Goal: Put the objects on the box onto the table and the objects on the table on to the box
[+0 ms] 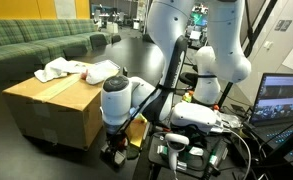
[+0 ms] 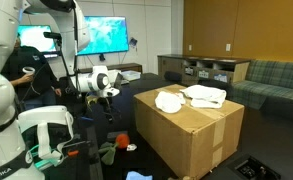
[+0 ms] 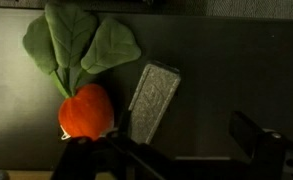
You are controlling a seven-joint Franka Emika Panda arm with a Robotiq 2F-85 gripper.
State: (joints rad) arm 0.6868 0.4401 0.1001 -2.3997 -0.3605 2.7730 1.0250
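Box point(image 2: 191, 130) carries a crumpled white cloth point(image 2: 169, 100) and a flatter white bundle point(image 2: 206, 95), side by side on its top and visible in both exterior views. A hint of red shows between them in an exterior view, too small to name.

On the dark table point(image 3: 236, 60), the wrist view shows a plush radish point(image 3: 86, 112), its red body toward the camera and its green leaves fanned away. A grey pad point(image 3: 154, 100) lies just beside it, not touching as far as I can tell.

The gripper point(image 3: 176, 160) hangs low over the table, next to the box and above these two things. Its jaws stand wide apart with nothing between them, one finger close to the radish body, so it grips nothing.

By my reading the swap has hardly begun. Nothing from the table sits on the box, and both white things lie on top of it. All the moves appear to remain: radish and pad up, cloth and bundle down. The step in hand looks like a first pick from the table, most likely the radish, since it lies nearest a finger. For that, the gripper would need to shift sideways to bring the red body between the jaws before closing
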